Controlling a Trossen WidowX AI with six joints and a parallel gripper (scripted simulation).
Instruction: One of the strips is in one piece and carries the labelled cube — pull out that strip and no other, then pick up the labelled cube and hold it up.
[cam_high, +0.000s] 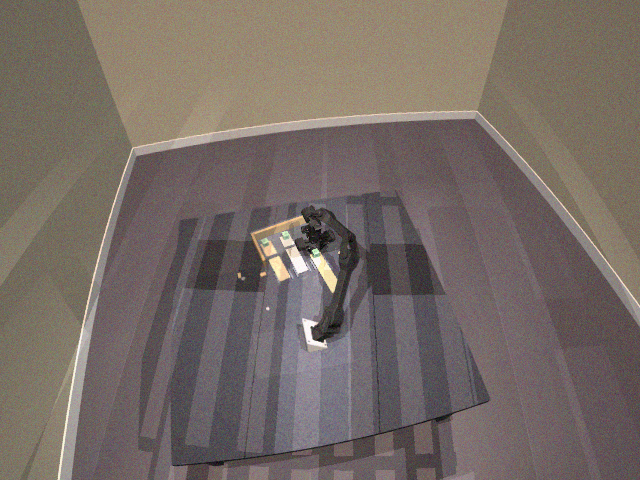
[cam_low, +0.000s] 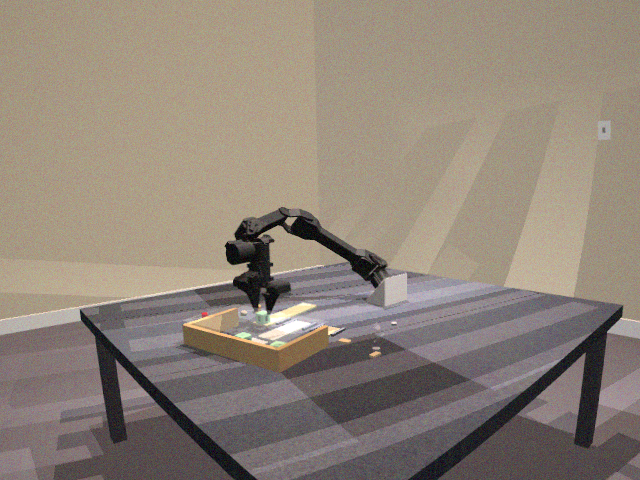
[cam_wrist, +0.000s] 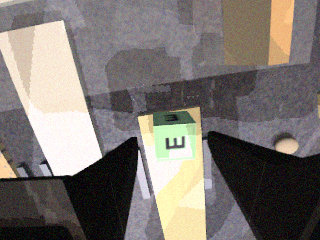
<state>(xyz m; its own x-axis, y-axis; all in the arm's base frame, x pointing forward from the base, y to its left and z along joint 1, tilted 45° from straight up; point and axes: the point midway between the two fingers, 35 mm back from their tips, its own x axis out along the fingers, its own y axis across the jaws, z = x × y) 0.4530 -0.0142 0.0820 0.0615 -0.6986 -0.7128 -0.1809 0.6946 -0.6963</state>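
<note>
Hanging over the table (cam_high: 330, 403) (cam_low: 392, 392), the gripper (cam_high: 308, 250) (cam_low: 262, 310) (cam_wrist: 172, 140) points downward, released and partly open, with nothing grasped. In the wrist view its fingers stand on either side of the labelled cube (cam_high: 315, 253) (cam_low: 262, 317) (cam_wrist: 174, 142), apart from it. The cube, green and marked with a black E, sits on the far end of the yellow strip (cam_high: 326, 271) (cam_low: 294, 312) (cam_wrist: 182, 205), which runs unbroken toward the arm's white base (cam_high: 309, 348) (cam_low: 395, 289).

Beside it lies the white strip (cam_high: 298, 264) (cam_low: 290, 329) (cam_wrist: 60, 107), and beyond that the orange strip (cam_high: 279, 268). Each of these two seems, as far as the small top view shows, to be separated from a shorter piece bearing another green cube. A wooden frame (cam_high: 279, 226) (cam_low: 232, 344) (cam_wrist: 280, 35) stands around the far side. A round tan bead (cam_wrist: 286, 145) rests near the yellow strip, and small orange bits (cam_high: 239, 275) (cam_low: 374, 354) lie outside the frame.
</note>
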